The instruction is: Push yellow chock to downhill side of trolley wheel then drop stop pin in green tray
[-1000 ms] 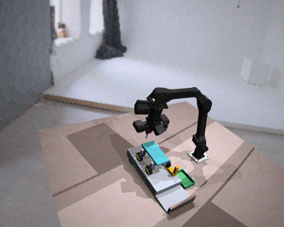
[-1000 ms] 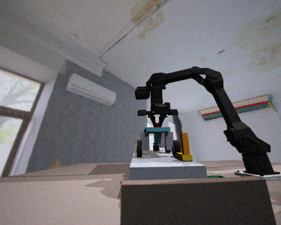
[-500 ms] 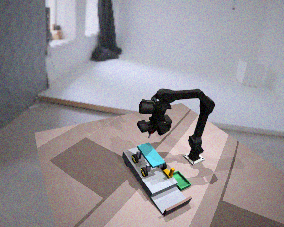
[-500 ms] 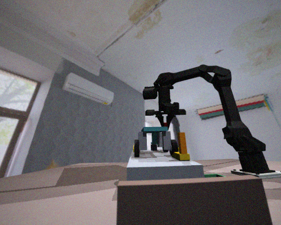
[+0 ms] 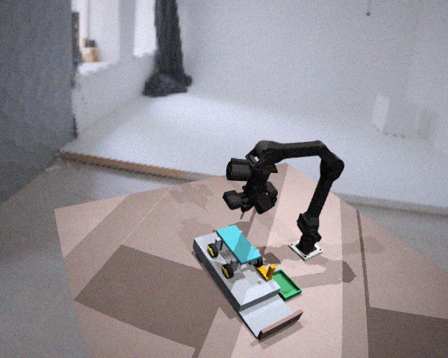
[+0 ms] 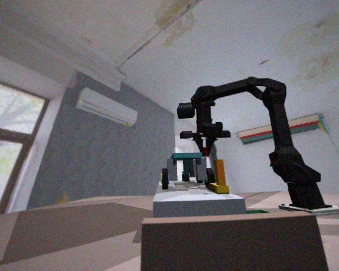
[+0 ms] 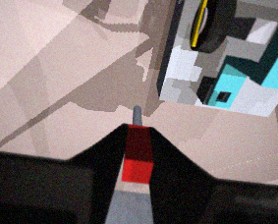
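My gripper is shut on the red-headed stop pin. It holds the pin in the air, above and beside the uphill end of the grey ramp. The pin's grey shaft points down over the table. The trolley with a cyan deck and yellow-hubbed black wheels stands on the ramp. The yellow chock with an orange handle sits against the downhill side of a wheel. The green tray lies beside the ramp, near the chock.
The arm's base plate is mounted right of the ramp. A brown lip closes the ramp's lower end. The table top has light and dark brown patches.
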### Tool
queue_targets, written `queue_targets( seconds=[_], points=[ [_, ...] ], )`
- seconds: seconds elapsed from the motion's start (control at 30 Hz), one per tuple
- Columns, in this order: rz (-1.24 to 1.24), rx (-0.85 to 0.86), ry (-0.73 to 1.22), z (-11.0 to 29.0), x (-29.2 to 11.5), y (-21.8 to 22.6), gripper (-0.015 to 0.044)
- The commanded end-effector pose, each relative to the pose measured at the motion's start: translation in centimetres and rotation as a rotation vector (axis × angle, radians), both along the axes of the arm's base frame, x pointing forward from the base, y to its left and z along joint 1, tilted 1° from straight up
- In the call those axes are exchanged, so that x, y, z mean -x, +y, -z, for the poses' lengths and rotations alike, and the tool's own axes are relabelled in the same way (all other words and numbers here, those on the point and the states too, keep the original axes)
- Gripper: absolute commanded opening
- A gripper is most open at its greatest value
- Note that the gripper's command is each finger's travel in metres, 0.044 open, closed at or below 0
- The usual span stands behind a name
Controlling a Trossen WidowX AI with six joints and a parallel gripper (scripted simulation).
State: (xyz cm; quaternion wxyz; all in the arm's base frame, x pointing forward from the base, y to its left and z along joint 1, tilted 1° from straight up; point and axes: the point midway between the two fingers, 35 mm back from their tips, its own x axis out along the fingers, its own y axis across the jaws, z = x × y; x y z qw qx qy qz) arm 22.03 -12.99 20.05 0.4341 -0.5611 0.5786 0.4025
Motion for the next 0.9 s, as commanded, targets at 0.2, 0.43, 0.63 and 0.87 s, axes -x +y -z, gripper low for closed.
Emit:
queue_targets(
  seconds=[0.2, 0.43, 0.63, 0.87],
  points=[
    [-0.002, 0.003, -0.008, 0.8, -0.2, 3.9, 0.0],
    [-0.002, 0.0, -0.008, 1.3, -0.5, 6.4, 0.0],
    [-0.002, -0.001, -0.008, 1.7, -0.6, 8.5, 0.0],
    [-0.002, -0.003, -0.008, 1.9, -0.7, 10.9, 0.0]
  ],
)
